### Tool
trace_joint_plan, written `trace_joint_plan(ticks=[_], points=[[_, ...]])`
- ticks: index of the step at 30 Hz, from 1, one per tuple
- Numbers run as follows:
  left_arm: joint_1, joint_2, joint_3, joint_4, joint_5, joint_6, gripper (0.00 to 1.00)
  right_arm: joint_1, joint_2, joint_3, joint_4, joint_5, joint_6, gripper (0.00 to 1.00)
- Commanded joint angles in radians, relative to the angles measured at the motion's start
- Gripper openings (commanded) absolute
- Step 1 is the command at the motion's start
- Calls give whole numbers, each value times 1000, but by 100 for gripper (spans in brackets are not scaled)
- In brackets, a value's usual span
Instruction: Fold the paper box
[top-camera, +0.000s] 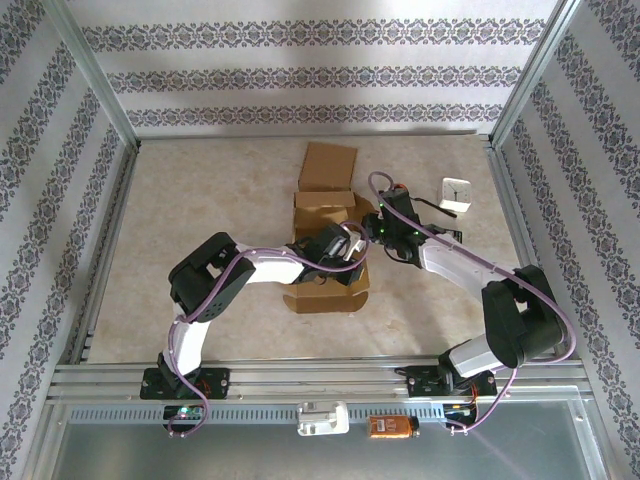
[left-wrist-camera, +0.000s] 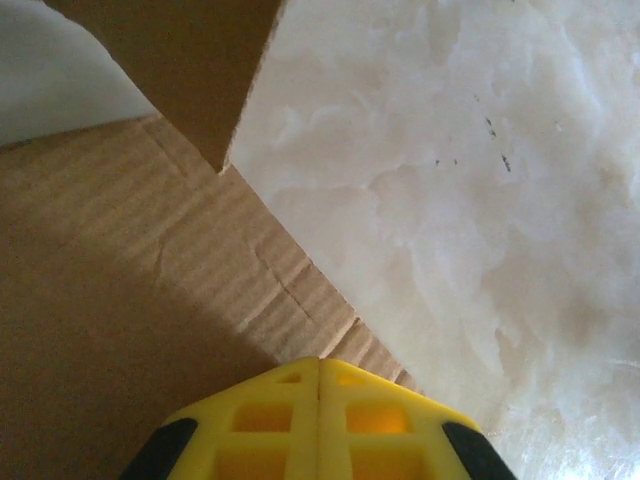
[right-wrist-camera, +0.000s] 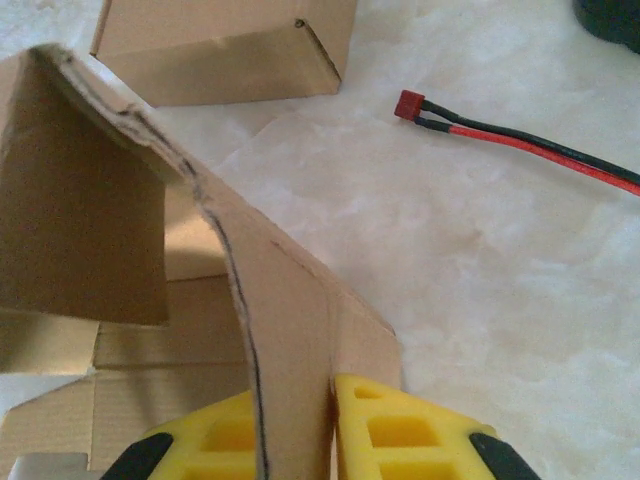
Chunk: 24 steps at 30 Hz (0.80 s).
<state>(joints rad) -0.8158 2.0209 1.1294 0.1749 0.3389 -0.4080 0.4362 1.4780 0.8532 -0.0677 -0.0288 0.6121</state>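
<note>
Box, top view: brown corrugated cardboard box (top-camera: 326, 205) lies partly folded in the middle of the beige marbled surface (top-camera: 200, 200); one flat flap points toward the far wall; another lies flat toward the arms' bases.
Left tool, top view: left tool (top-camera: 350, 255) reaches in from the left and sits over the near half of the box.
Right tool, top view: right tool (top-camera: 365, 225) comes in from the right and meets the box at its right side, just beside the left tool.
Clock, top view: small white square clock (top-camera: 457, 193) stands to the right of the box, apart from it.
Left tool, left wrist view: both yellow fingers (left-wrist-camera: 380, 420) are pressed together along one seam; clenched, with nothing between them; the tips sit above the edge where a flat cardboard panel meets the bare surface; a raised flap hangs in from the top.
Right tool, right wrist view: the yellow fingers stand on either side of an upright cardboard wall, grasping it; the wall bends away to the upper left.
Cardboard, right wrist view: a closed, boxy cardboard section lies further off at the top; I cannot tell how it joins the held wall.
Wire, right wrist view: red and black wire (right-wrist-camera: 520, 138) with a red plug lies on the surface at upper right, apart from the cardboard.
</note>
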Motion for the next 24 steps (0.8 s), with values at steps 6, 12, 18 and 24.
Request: trace_joint_plan(ticks=[6,12,18,24], points=[[14,-177,-111,173,-70,-65,24,18,19,-71,-68,89,-23,13],[14,-304,-169,132,-120,-82,31,21,21,-61,-67,83,-18,13],[14,-402,-243,-33,-227,-55,27,30,8,-37,-63,60,-27,14],[15,-301,-245,-66,-150,-47,17,35,1,-12,-71,39,-46,8]])
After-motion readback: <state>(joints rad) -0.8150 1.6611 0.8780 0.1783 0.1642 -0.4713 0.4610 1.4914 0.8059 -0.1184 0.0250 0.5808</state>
